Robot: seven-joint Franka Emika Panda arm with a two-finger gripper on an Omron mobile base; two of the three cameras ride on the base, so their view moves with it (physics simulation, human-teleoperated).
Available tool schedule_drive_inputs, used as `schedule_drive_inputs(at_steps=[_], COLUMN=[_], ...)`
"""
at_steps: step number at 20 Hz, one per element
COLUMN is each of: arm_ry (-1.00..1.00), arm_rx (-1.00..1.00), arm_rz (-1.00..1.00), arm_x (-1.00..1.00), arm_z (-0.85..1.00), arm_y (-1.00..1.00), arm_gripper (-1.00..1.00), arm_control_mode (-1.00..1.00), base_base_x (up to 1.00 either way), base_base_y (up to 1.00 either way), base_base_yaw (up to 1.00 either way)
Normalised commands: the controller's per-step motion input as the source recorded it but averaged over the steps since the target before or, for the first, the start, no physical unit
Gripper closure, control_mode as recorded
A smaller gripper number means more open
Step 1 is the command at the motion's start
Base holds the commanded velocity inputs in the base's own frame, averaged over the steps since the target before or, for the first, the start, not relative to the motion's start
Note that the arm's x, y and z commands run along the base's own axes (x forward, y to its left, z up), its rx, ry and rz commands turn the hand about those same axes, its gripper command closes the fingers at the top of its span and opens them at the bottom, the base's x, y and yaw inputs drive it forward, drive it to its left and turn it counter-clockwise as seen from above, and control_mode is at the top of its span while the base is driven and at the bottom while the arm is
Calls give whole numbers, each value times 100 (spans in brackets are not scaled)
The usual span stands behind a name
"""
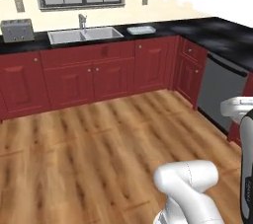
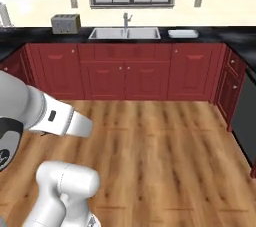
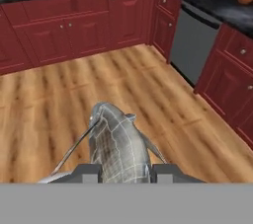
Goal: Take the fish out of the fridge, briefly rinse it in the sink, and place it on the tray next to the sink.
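**Fish in grip, long carry ahead: drop risk**

The fish sits clamped between the fingers, held over the wood floor in the middle of the kitchen. Most of its body sticks out past the fingertips, so the hold looks like it's near one end; a fast swing or base jolt could let it pivot or slip out onto the floor. The sink and the tray are well apart from the robot, across the room on the black tabletop. The tray lies just beside the sink, so a rinse could overshoot. The faucet stands over the basins and could snag the protruding fish on approach.
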Motion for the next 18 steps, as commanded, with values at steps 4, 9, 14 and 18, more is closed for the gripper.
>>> schedule_drive_inputs(at_steps=[4,9,14,18], arm_ry=[0,0,0,0], arm_rx=[0,0,0,0], arm_rz=[0,0,0,0], arm_x=[0,0,0,0], arm_z=[0,0,0,0], arm_y=[0,0,0,0], arm_gripper=[100,100,100,100], arm_control_mode=[100,100,100,100], base_base_x=[100,100,100,100], base_base_y=[13,8,0,-27], base_base_yaw=[6,7,11,12])
